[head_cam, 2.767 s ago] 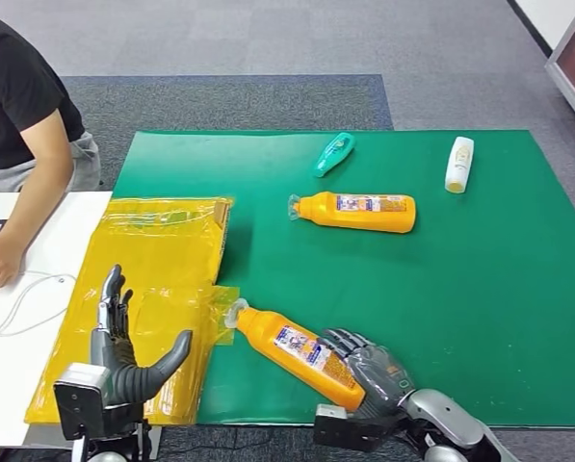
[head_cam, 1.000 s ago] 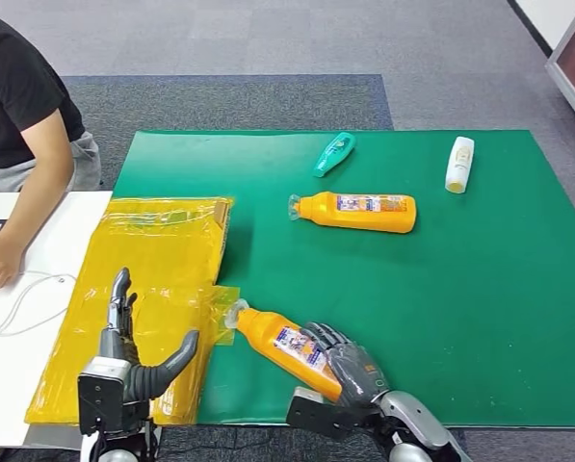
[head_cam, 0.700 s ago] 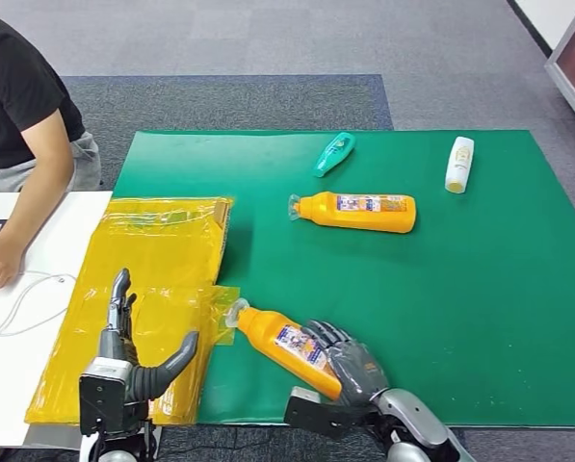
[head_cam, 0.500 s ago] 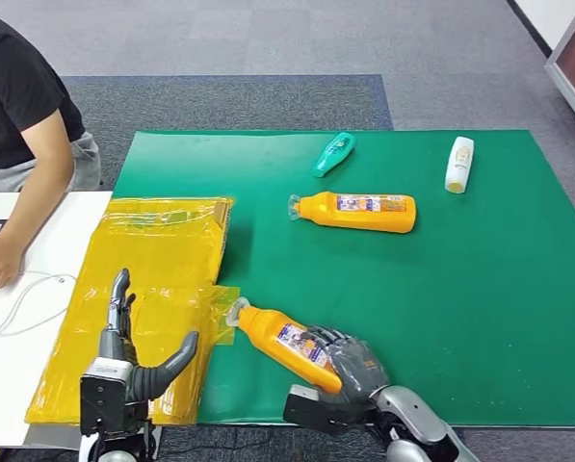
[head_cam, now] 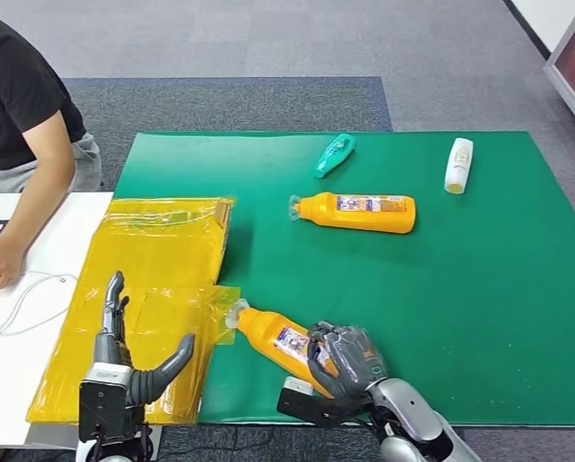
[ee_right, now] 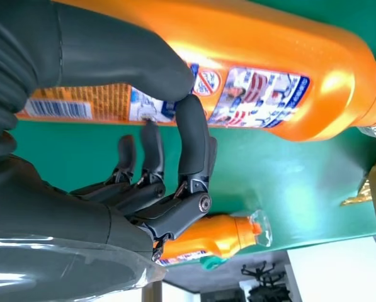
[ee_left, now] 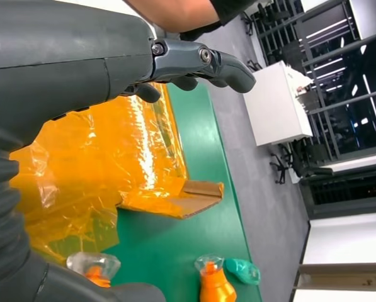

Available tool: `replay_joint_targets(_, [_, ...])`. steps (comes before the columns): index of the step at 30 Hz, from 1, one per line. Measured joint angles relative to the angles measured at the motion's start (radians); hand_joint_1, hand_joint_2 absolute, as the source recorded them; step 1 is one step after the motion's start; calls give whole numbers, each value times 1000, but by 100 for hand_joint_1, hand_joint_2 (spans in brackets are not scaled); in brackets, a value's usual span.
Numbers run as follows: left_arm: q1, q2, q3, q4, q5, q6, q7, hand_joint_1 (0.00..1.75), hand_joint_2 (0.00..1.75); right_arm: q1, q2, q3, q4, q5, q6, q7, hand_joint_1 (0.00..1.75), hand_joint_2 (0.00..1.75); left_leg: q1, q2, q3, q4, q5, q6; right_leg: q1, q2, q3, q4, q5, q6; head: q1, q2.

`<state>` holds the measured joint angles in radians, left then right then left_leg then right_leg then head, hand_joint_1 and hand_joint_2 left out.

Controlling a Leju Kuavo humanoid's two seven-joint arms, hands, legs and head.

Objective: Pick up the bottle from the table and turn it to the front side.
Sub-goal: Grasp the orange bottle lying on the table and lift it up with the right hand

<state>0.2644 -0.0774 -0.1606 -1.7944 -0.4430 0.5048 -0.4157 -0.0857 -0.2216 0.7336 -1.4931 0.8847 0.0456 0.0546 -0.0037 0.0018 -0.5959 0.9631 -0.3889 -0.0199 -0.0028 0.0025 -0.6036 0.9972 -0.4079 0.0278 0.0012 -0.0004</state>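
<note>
Bottle (head_cam: pixel 284 340), orange and lying on its side, is found at the near edge of the green mat (head_cam: pixel 487 318), cap toward ten o'clock, and has the right hand (head_cam: pixel 345 358) curled over it near its base. At nine o'clock of it, the left hand (head_cam: pixel 128 351) is held with fingers spread above the yellow plastic bags (head_cam: pixel 153 250). A second orange bottle (head_cam: pixel 355 212) lies at twelve o'clock.

Pretty close-up here: the right hand (ee_right: pixel 128 126) is in front of an orange bottle (ee_right: pixel 281 69), thumb and a finger (ee_right: pixel 190 135) meeting before its printed label, barcode visible. The bottle is lying on the green mat (ee_right: pixel 281 182). A second orange bottle (ee_right: pixel 214 236) with a clear cap is seen further off.
</note>
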Motion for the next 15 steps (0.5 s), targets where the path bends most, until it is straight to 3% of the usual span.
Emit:
replay_joint_targets(2, [2,0,0,-3,-4,2,0,0,175,2,0,1,0,15,-4,3,96,175,0,0,0,0,0,0,0,0,0,0,0,0,0,0])
replay_joint_targets(4, [4,0,0,-5,-8,3,0,0,175,5,1,1,0,27,-8,6,24,175,0,0,0,0,0,0,0,0,0,0,0,0,0,0])
replay_joint_targets(5, [5,0,0,-6,-9,3,0,0,175,6,1,1,0,30,-9,7,9,175,0,0,0,0,0,0,0,0,0,0,0,0,0,0])
replay_joint_targets(6, [6,0,1,-7,-11,4,0,0,175,7,2,1,0,34,-11,8,0,175,0,0,0,0,0,0,0,0,0,0,0,0,0,0])
replay_joint_targets(15, [23,0,2,-22,-41,20,9,0,175,32,10,9,-14,58,21,44,0,175,0,0,2,0,0,0,0,0,2,0,0,0,0,0])
